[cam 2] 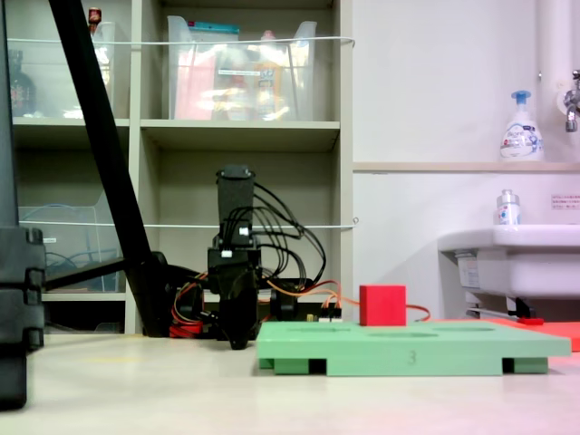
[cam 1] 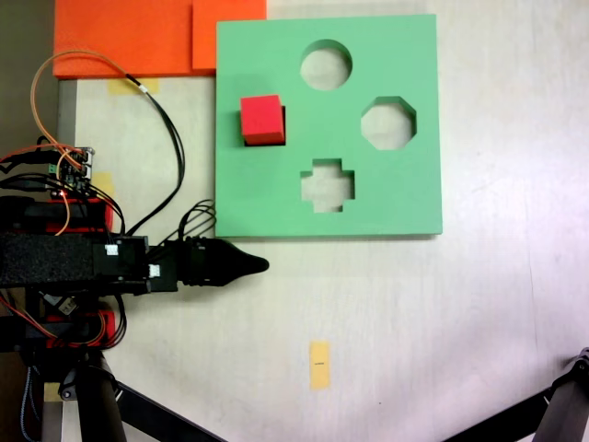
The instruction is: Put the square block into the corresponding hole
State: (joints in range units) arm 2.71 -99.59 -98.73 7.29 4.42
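One red square block (cam 1: 261,119) sits in the square hole (cam 1: 282,126) of a single green foam board (cam 1: 276,198), which lies near the far edge of the pale table (cam 1: 414,322) as a fixed view from above shows it; the block fills the hole almost wholly, so only a thin dark sliver of the cutout shows along the block's right and lower sides. The same board carries three more cutouts, each one of a kind: a round hole (cam 1: 326,64), an octagonal hole (cam 1: 387,123) and a cross-shaped hole (cam 1: 328,185), all bare. In a fixed view from table height the block (cam 2: 382,305) stands well proud of the board's top (cam 2: 408,349), and how deep it goes cannot be made out there. One arm lies low at the table's left edge, its gripper (cam 1: 260,266) just off the board's near edge and touching neither board nor block; its dark jaws come to a single point from above and are seen end-on (cam 2: 237,343) from the side, so whether they are parted or pressed together cannot be told. One small yellow tape strip (cam 1: 319,365) lies toward the near edge. Two orange foam sheets (cam 1: 120,37) overlap at the far left corner, cut off by the picture's edge.
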